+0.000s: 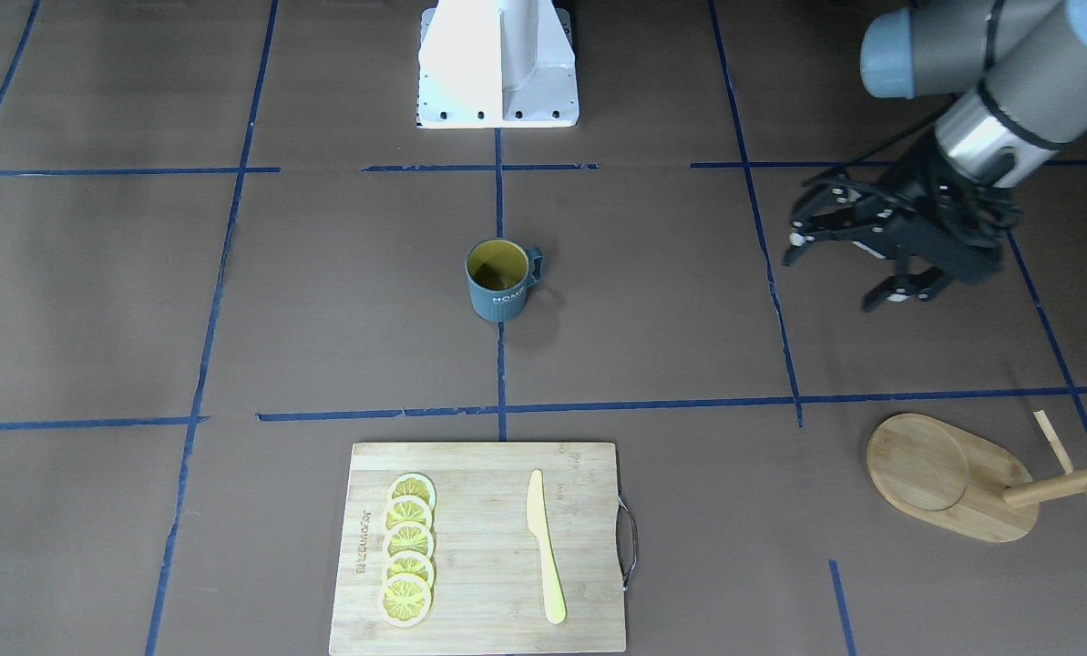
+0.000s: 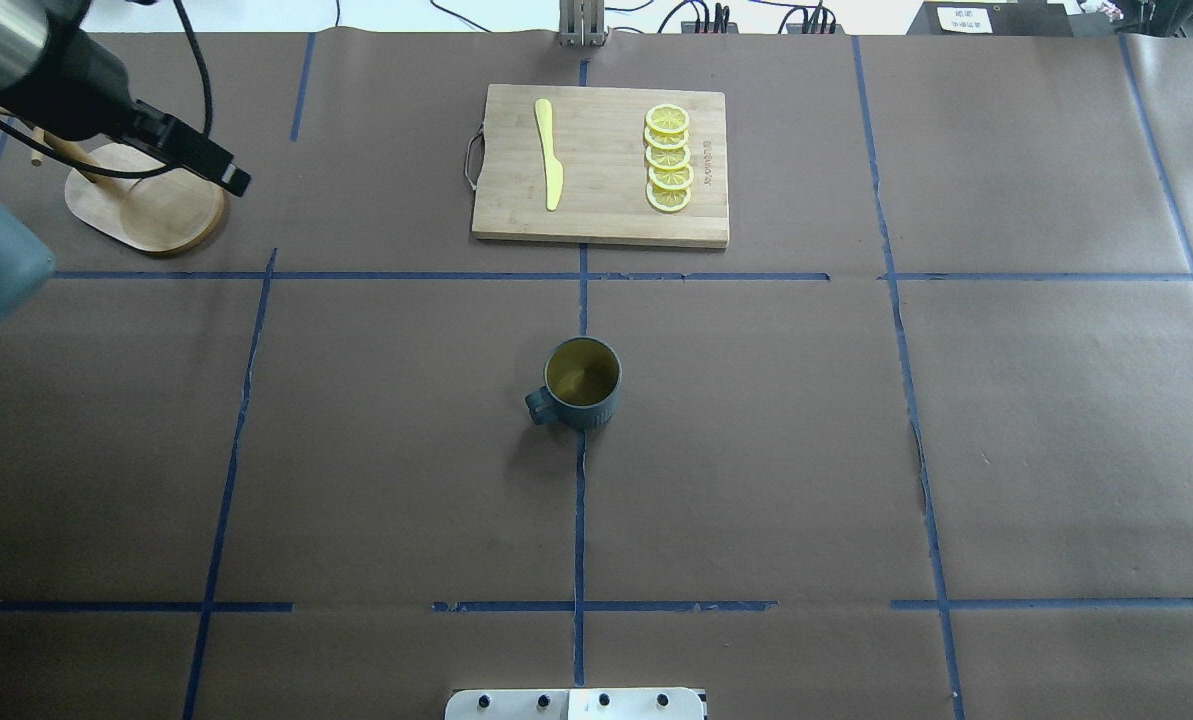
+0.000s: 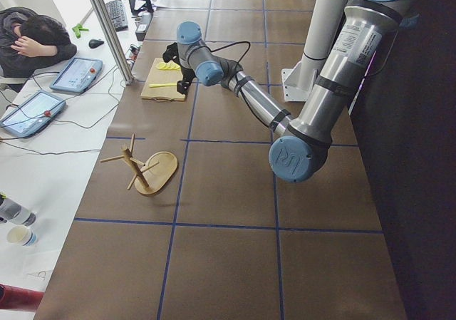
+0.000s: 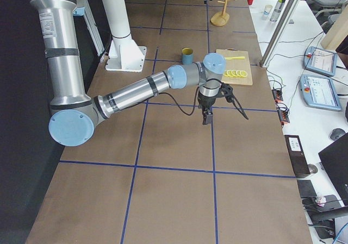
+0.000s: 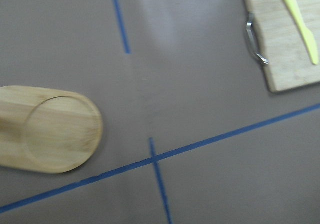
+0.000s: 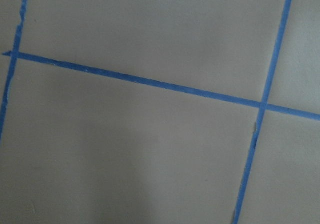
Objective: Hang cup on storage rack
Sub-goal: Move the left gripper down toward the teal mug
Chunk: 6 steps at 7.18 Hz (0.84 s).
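Taking the overhead view from its left edge, the rack (image 2: 171,215) stands at about 10 o'clock from the cup (image 2: 583,382), its oval base flat on the worktop (image 2: 756,450). Both side views show its post upright with the thin pegs bare. The left claw (image 1: 839,271) hangs above the worktop near the rack. The overhead view hides most of it behind the wrist, while the front view shows its fingers spread wide with nothing between them. The left wrist view takes in the rack's base but no fingers.

The cup sits upright at the middle of the worktop, well apart from both arms, its handle toward 8 o'clock. The front view alone shows the white lettering on its side. At 12 o'clock lies a cutting board (image 2: 606,215) with a yellow knife (image 2: 548,150) and a row of lemon slices (image 2: 669,158).

The right claw (image 4: 208,116) is a dark sliver at 3 o'clock, and the right side view shows it hanging open above the worktop.
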Available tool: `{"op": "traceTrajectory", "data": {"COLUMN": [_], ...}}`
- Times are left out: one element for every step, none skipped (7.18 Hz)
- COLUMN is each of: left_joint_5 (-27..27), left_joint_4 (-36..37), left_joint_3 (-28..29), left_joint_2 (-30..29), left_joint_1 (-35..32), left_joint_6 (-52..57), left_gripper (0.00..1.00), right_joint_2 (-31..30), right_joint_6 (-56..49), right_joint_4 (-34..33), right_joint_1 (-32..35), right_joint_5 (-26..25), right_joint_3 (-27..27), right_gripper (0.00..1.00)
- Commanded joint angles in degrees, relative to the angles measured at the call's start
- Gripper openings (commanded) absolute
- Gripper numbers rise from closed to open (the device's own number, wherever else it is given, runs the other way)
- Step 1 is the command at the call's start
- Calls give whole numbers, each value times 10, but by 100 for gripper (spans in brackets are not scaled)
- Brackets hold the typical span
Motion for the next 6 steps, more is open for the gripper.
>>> {"op": "traceTrajectory", "data": {"left_joint_5": [17, 64, 90, 117, 166, 245], "left_joint_4": [-159, -231, -281, -334, -410, -443], "left_joint_3": [46, 64, 85, 108, 133, 143], "left_joint_2": [1, 3, 3, 3, 4, 4], "left_joint_1": [41, 68, 99, 122, 167, 223], "left_joint_6": [1, 1, 1, 2, 0, -3], "left_gripper": [100, 100, 100, 99, 99, 99], "right_joint_2": [-60, -96, -130, -133, -130, -130], "right_joint_6": [-69, -70, -65, -60, -35, -14], "right_joint_4": [1, 38, 125, 147, 148, 149], "right_joint_1": [44, 65, 72, 73, 72, 72], "right_joint_5": [10, 14, 15, 14, 14, 14], "right_joint_3": [-3, -16, -50, -74, -76, -72], "right_gripper": [100, 100, 100, 100, 100, 100]}}
